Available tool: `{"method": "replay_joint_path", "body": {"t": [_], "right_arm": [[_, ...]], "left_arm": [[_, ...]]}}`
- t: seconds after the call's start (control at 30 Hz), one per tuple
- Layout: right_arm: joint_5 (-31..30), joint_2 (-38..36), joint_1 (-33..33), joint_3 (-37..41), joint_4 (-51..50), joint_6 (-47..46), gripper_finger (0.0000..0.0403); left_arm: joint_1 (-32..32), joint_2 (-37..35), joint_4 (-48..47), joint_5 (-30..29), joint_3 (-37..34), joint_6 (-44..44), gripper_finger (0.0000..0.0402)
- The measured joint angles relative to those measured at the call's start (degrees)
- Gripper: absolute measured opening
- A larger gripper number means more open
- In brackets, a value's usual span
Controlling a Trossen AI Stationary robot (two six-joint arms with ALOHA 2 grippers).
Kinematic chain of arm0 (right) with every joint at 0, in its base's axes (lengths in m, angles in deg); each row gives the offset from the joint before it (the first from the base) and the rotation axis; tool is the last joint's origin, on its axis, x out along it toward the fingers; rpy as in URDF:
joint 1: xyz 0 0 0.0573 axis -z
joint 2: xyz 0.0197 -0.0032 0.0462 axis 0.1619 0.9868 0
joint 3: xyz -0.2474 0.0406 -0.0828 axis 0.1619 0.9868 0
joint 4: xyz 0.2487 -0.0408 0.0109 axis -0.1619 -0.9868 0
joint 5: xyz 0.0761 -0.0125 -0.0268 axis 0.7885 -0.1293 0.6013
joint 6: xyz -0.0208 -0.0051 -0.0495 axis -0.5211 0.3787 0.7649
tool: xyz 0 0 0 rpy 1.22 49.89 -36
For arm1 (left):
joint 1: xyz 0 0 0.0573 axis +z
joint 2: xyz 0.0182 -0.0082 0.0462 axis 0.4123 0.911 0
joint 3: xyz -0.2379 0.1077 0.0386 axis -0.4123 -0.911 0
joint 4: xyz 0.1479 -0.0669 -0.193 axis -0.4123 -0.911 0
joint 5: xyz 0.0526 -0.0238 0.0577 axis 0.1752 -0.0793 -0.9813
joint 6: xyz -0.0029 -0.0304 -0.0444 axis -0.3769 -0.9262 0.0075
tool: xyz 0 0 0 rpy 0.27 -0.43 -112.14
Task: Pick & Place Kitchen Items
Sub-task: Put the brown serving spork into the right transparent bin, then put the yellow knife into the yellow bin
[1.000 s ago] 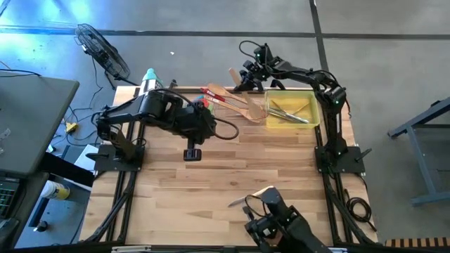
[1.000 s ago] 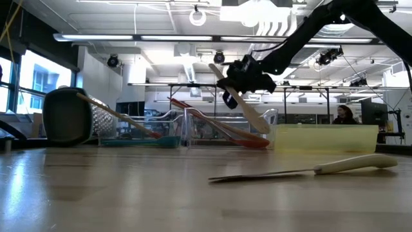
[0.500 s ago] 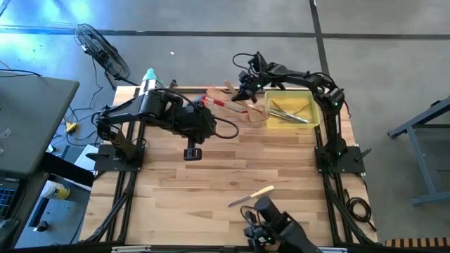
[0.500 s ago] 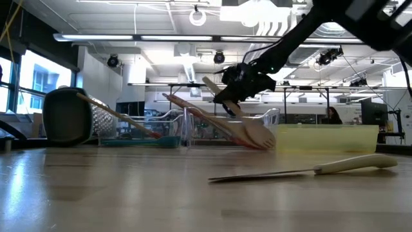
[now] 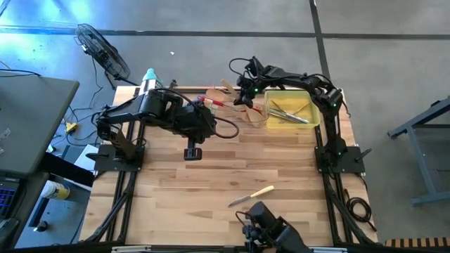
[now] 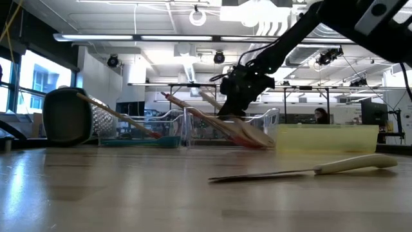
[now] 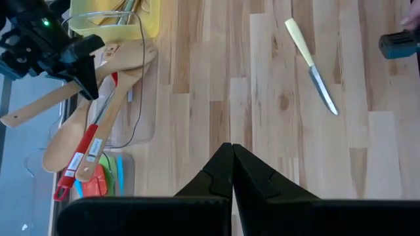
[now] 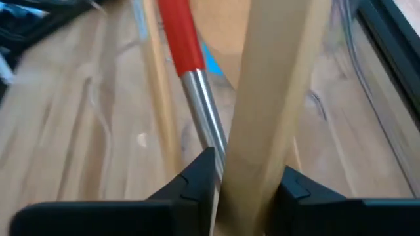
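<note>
My right gripper (image 5: 242,91) is shut on a pale wooden spoon (image 7: 125,59) low over the clear tray (image 7: 141,128) at the table's far side. It also shows in the low view (image 6: 237,96). Other wooden spoons (image 7: 62,147) and a red-handled utensil (image 8: 180,39) lie in that tray, and coloured silicone pieces (image 7: 98,180) lie in a second clear tray to its left. A small knife with a pale handle (image 5: 252,195) lies flat on the table near the near edge. My left gripper (image 7: 231,154) is shut and empty, above the table's middle (image 5: 191,153). My right gripper pinches the wooden spoon's handle (image 8: 262,151) about midway along, between its two fingers. The fingers come from above, pointing down, and lie across the handle. The spoon is tilted: its bowl end (image 6: 257,136) is low among the tray's utensils, and its handle end (image 7: 13,119) is raised toward the far edge.
A yellow tray (image 5: 309,105) with metal utensils stands right of the clear tray. A steel grater with a teal handle (image 5: 148,81) lies at the far left. A dark device (image 5: 271,228) sits at the near edge. Bare wood lies between the trays and the knife.
My right gripper has gone down and a little toward the table's near-left, to the clear tray, keeping hold of the wooden spoon. The spoon has tipped from steep to flatter, and its bowl end has come down from mid-air onto the utensils.
</note>
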Motion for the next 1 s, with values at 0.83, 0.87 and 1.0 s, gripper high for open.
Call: {"method": "replay_joint_path", "body": {"t": [0.83, 0.87, 1.0], "right_arm": [[-21.93, -19.02, -10.86, -0.11, -8.39, 3.15, 0.0304], [-21.20, -20.70, -11.40, -0.11, -9.53, 3.10, 0.0303], [-15.71, -27.98, -13.96, -0.15, -16.53, 2.60, 0.0303]], "left_arm": [[0.00, 0.05, 0.46, 1.43, 0.00, 0.35, 0.0000], [0.00, 0.36, 0.81, 1.77, 0.01, -0.68, 0.0000], [0.00, 1.43, 1.42, 2.76, -0.07, -5.56, 0.0000]]}}
